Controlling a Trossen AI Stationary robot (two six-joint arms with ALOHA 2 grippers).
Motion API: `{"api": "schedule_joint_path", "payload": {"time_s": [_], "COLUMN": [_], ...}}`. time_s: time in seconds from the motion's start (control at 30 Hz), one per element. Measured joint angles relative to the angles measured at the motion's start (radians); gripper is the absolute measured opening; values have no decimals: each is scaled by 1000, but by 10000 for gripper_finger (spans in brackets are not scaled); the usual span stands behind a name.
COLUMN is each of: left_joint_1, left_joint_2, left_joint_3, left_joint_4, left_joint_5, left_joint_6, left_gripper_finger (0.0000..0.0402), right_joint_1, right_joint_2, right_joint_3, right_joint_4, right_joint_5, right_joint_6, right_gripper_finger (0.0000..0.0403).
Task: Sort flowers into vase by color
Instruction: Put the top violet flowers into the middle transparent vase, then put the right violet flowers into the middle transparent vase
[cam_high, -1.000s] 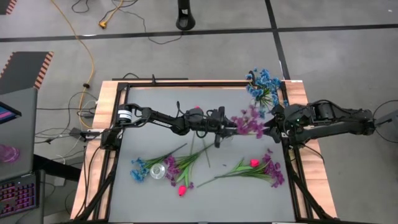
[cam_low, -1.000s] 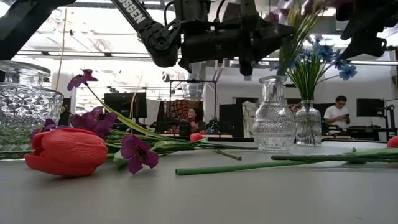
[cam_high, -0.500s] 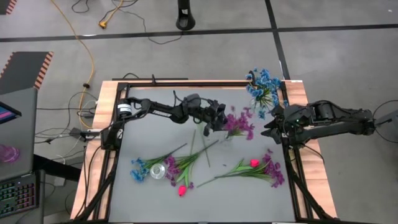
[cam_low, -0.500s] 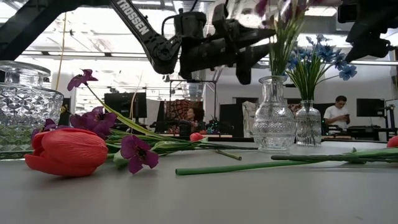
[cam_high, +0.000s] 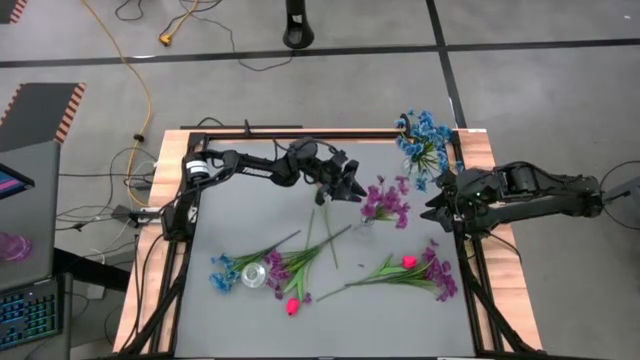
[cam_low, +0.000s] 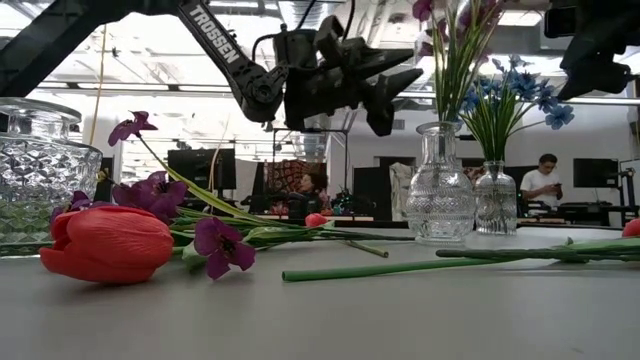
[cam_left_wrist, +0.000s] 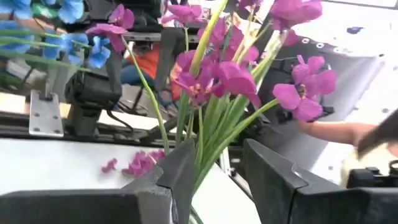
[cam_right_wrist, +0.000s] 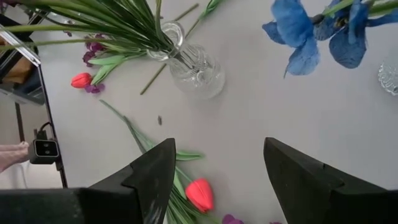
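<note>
- Now, left pincer (cam_high: 352, 190) raised above the far middle of the desk (cam_high: 230, 215), fingers parted, nothing held between them.
- Just beside it, toward the right arm: purple bunch (cam_high: 385, 200), standing upright in a clear ribbed vase (cam_low: 440, 185).
- From table height, a clear gap between that pincer and the green stems; no touching.
- Through the left wrist camera, purple blossoms and stems straight ahead, beyond the two dark fingertips rather than between them.
- Right pincer (cam_high: 430, 207) hovering at the desk's right edge, on the other side of the purple bunch, spread wide and empty.
- Beyond it, in the far right corner: blue bunch (cam_high: 422, 138), upright in a second clear vase (cam_low: 496, 200).
- Lying flat on the near left part of the desk, well apart from both pincers: a blue sprig (cam_high: 222, 272) and a purple sprig (cam_high: 290, 265), either side of a third glass vase (cam_high: 252, 273).
- Just in front of those, near the desk's front edge: a red tulip bud (cam_high: 293, 306).
- Lying on the near right part: more purple sprigs (cam_high: 438, 275) with another red tulip bud (cam_high: 408, 262) among them, stems pointing toward the desk's middle.
- Between the two heaps: a loose green stem (cam_high: 330, 240), flat on the desk, below the left pincer.
</note>
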Motion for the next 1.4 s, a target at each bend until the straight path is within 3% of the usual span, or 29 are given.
{"api": "schedule_joint_path", "payload": {"time_s": [0.27,0.5,0.7,0.9,1.03,1.13,1.4], "left_joint_1": [79,158,190,144,94,67,36], "left_joint_2": [-61,-194,-366,-536,-596,-607,-604], "left_joint_3": [-28,-178,-334,-399,-405,-405,-405], "left_joint_4": [-43,-129,-313,-671,-792,-810,-837], "left_joint_5": [112,118,-56,-427,-625,-677,-680], "left_joint_6": [-13,48,236,530,613,614,579], "left_gripper_finger": [95,70,57,57,56,56,56], "right_joint_1": [0,25,99,212,291,340,478], "right_joint_2": [0,2,42,138,209,259,396], "right_joint_3": [0,0,0,0,0,0,0], "right_joint_4": [-1,9,35,39,42,47,112], "right_joint_5": [0,-12,-13,-14,-14,-14,-14], "right_joint_6": [31,48,91,141,143,183,261], "right_gripper_finger": [271,271,271,271,271,271,271]}}
